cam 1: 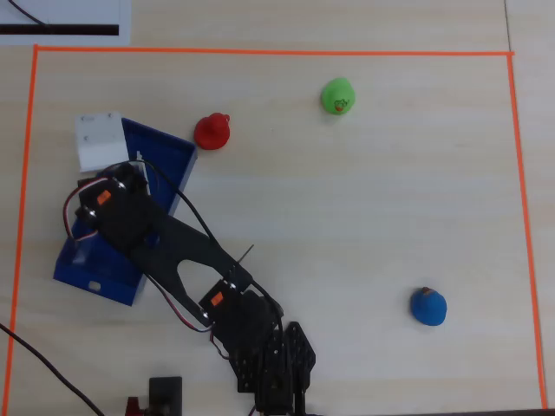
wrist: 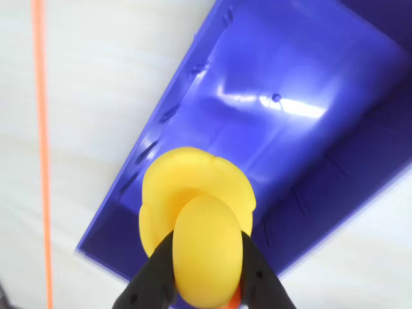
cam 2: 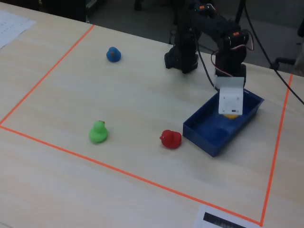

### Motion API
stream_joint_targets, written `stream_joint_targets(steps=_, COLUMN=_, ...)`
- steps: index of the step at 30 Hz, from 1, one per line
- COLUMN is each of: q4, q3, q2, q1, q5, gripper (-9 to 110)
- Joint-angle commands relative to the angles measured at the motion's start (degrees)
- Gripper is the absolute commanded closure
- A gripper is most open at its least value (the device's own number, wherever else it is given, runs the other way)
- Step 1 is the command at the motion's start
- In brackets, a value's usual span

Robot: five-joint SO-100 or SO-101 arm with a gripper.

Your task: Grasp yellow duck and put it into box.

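1. I am watching the tool (wrist: 206,283) in the wrist view, and its two dark fingers (wrist: 154,277) are pressing on either side of the yellow duck (wrist: 196,222), so it is clamped on that toy.
2. The yellow duck is hanging above the open inside of the box (wrist: 283,122), near one end of it; I cannot tell whether it is touching the floor of the box.
3. In the fixed view I am seeing only a sliver of the yellow duck (cam 2: 231,115) peeking out under the white block mounted on the arm's wrist, above the far end of the box (cam 2: 209,135).
4. In the overhead view the arm is covering much of the box (cam 1: 169,156), which is sitting at an angle near the left side of the surface (cam 1: 347,217), and the duck itself is hidden there.
5. The red duck (cam 1: 212,131) is sitting just beside the box's upper right corner in that view, apart from it.
6. The green duck (cam 1: 337,95) is resting farther right, and the blue duck (cam 1: 427,306) is sitting well apart at the lower right.
7. An orange tape line (cam 1: 260,52) is framing the working area on the surface.
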Motion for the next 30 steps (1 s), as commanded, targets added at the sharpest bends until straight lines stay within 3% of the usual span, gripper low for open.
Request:
stream_joint_targets(steps=1, q4=-1.93, q3=-4.83, q2=-3.52, q1=1.05, q5=0.44, gripper=101)
stream_joint_targets(steps=5, q4=-0.97, q3=-4.92, q2=-4.92, q1=2.64, q5=0.0, gripper=90)
stream_joint_targets(steps=16, q4=-2.02, q3=-1.32, q2=-0.88, q1=6.68, q5=-2.72, gripper=76)
stream_joint_targets(steps=18, q4=-2.64, q3=0.79, q2=1.49, q1=7.38, q5=-3.08, gripper=79)
stream_joint_targets(steps=21, q4=-4.39, q3=6.42, q2=8.61, q1=9.32, q5=-3.6, gripper=101)
stream_joint_targets(steps=30, q4=-10.46, q3=41.84, q2=46.67, q1=23.38, q5=-14.41, gripper=101)
